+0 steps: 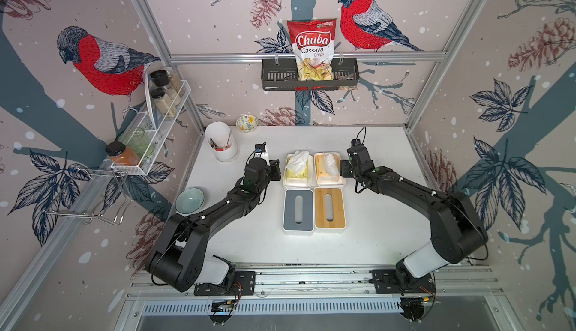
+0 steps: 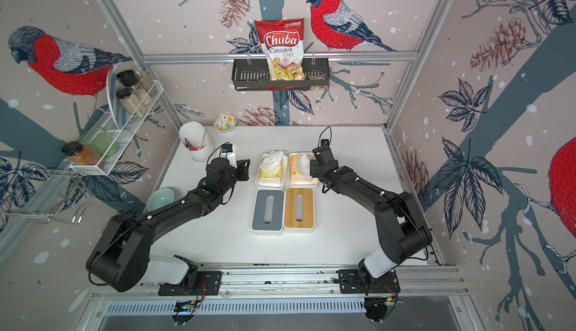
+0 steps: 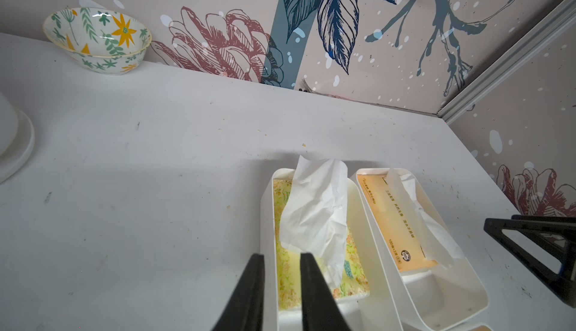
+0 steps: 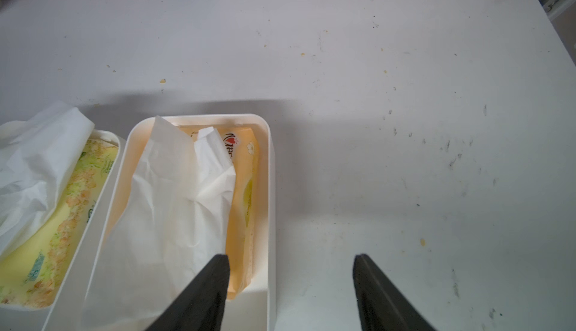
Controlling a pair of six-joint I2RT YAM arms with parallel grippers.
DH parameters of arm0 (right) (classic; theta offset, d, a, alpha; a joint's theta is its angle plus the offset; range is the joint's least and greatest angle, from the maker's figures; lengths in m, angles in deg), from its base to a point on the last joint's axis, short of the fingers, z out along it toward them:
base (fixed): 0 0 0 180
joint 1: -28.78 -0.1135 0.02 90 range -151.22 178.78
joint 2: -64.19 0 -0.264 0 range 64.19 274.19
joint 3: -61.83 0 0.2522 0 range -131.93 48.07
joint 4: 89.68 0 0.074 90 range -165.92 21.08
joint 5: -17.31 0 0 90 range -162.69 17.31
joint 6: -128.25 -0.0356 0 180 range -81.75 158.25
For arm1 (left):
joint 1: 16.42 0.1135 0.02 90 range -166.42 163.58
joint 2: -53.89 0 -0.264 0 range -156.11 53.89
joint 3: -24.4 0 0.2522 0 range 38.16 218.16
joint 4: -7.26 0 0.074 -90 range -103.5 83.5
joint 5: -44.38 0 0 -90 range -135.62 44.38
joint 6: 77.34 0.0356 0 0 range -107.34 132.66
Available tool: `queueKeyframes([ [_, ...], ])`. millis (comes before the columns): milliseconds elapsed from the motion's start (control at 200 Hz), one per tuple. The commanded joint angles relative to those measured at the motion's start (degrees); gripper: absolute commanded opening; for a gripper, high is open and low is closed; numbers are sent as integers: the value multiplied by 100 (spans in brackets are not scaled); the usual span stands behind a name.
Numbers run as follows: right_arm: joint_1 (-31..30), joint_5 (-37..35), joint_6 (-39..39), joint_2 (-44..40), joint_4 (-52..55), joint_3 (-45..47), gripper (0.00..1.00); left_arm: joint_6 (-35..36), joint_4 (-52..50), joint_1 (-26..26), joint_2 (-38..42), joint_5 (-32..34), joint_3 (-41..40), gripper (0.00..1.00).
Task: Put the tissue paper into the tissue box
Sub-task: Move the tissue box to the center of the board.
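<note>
Two open white tissue boxes stand side by side mid-table. The left tissue box holds a yellow-green pack with white tissue paper sticking up. The right tissue box holds an orange pack with its own tissue paper pulled out. My left gripper is open only a narrow gap and is in the air just left of the left box. My right gripper is wide open astride the right box's outer wall. One fingertip is over the tissue, the other over the bare table.
A grey lid and a bamboo lid, both slotted, lie just in front of the boxes. A white utensil holder and a floral bowl stand at the back left. A teal bowl is beside the left arm.
</note>
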Motion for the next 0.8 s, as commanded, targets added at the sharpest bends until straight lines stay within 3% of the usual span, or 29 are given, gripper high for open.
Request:
queueKeyframes([
  [0, 49, 181, 263, -160, -549, 193, 68, 138, -755, 0, 36, 142, 187, 28],
  [165, 449, 551, 417, -277, -551, 434, 68, 92, -1479, 6, 50, 200, 394, 31],
  [365, 1250, 1499, 249, -340, -470, 587, 65, 27, -2049, 15, 215, 450, 377, 31],
  [795, 1267, 1867, 291, -216, -394, 502, 60, -260, -3475, 15, 1529, -242, -353, 35],
])
